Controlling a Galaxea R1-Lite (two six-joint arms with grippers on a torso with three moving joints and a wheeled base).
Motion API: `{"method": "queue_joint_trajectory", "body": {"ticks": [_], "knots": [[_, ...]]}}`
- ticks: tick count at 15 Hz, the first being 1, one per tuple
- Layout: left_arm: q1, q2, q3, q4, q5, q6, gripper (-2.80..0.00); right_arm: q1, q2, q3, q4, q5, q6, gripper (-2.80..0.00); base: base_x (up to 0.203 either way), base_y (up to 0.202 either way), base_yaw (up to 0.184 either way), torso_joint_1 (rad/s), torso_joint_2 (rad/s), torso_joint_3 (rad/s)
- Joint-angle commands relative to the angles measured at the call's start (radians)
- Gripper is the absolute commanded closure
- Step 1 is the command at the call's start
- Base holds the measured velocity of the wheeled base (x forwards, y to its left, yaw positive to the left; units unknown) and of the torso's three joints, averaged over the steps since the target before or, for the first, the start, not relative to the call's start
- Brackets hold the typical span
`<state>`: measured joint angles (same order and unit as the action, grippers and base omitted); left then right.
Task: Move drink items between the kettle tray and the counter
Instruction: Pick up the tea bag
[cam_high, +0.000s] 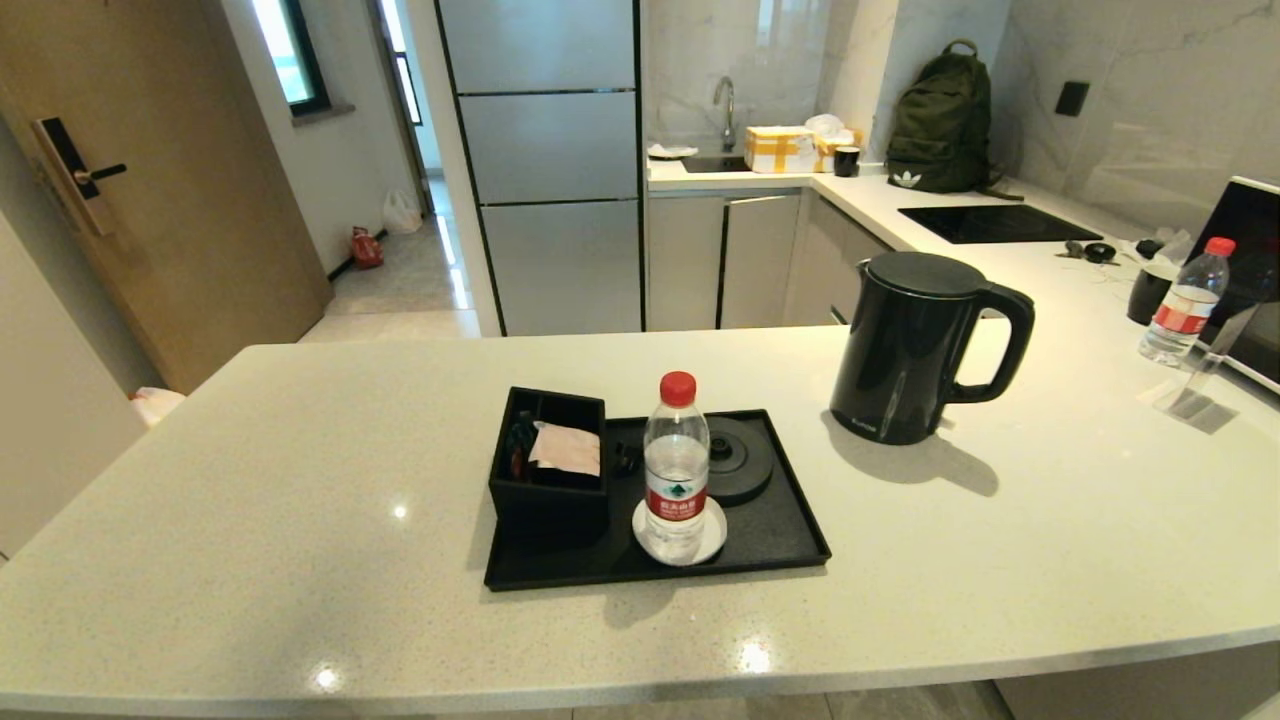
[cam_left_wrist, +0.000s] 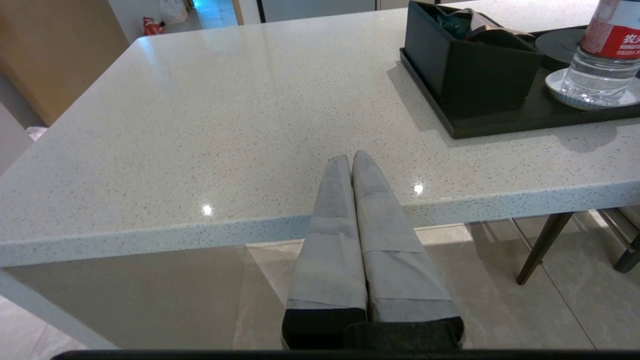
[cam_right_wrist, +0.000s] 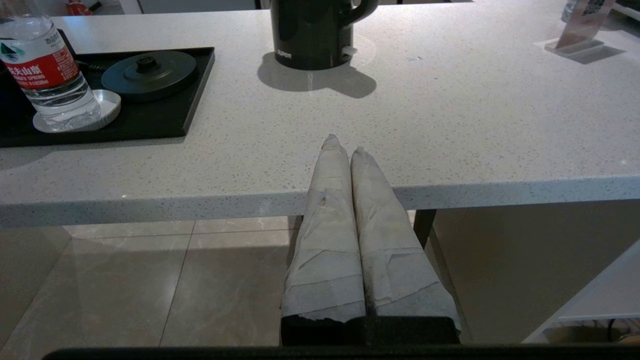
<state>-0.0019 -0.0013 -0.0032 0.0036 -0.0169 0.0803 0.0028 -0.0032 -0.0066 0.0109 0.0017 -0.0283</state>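
The black kettle (cam_high: 912, 345) (cam_right_wrist: 312, 30) stands upright on the counter (cam_high: 300, 480), to the right of the black kettle tray (cam_high: 775, 525) (cam_right_wrist: 165, 117) (cam_left_wrist: 530, 120). On the tray lie the round kettle base (cam_high: 740, 458) (cam_right_wrist: 149, 75) and a water bottle (cam_high: 676, 465) (cam_right_wrist: 47, 75) (cam_left_wrist: 607, 50) on a white saucer. The pinkish-beige sachet (cam_high: 566, 447) rests in the small black divided box (cam_high: 548, 470) (cam_left_wrist: 470, 70) at the tray's left end. My left gripper (cam_left_wrist: 348, 159) is shut and empty at the counter's near edge, left of the tray. My right gripper (cam_right_wrist: 344, 145) is shut and empty at the near edge, in front of the kettle.
A second water bottle (cam_high: 1185, 300), a clear stand (cam_high: 1195, 390) (cam_right_wrist: 580, 30) and a microwave (cam_high: 1250, 270) sit at the far right. A hob (cam_high: 1000, 222), backpack (cam_high: 940, 120) and sink (cam_high: 715, 160) lie behind. A chair leg (cam_left_wrist: 545, 245) shows under the counter.
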Motion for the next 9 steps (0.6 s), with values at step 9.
{"method": "queue_joint_trajectory", "body": {"ticks": [9], "knots": [[0.0,0.256,-0.309,0.151,0.01,-0.026,0.0,0.0,0.003,0.0,-0.002,0.0,-0.001,0.0,0.0,0.0,0.0,0.0,0.0,0.0]]}}
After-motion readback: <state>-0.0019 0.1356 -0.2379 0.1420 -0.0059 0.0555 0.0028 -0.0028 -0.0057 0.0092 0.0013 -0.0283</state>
